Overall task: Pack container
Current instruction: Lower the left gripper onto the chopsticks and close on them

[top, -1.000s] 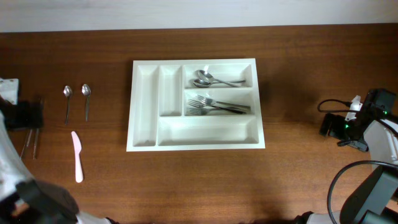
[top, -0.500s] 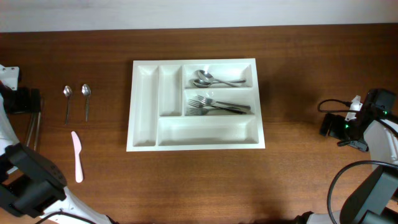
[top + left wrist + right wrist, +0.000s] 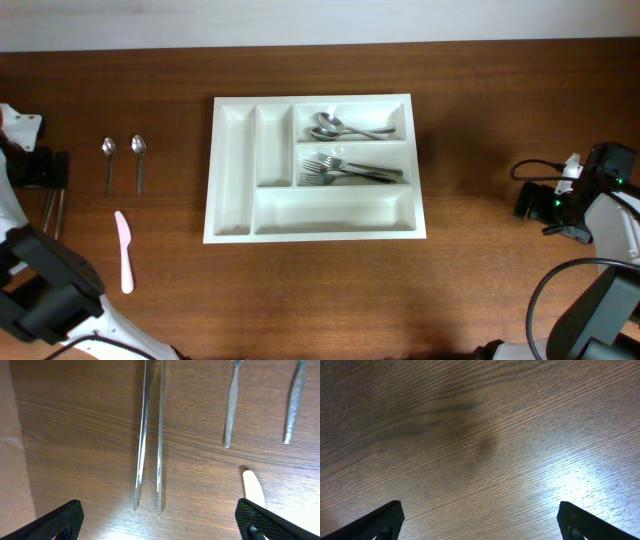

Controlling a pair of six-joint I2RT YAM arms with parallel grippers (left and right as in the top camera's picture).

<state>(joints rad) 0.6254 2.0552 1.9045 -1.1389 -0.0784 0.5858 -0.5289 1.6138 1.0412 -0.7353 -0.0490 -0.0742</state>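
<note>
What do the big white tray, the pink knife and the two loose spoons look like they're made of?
Tray: likely plastic, smooth matte white with rounded moulded corners. Pink knife: probably plastic, opaque uniform pastel colour. Loose spoons: metal, apparently steel, grey with bright reflections.

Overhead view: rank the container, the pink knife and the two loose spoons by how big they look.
1. container, by far the largest
2. pink knife
3. spoon nearer the container and outer spoon: these look alike, so I won't rank them.
</note>
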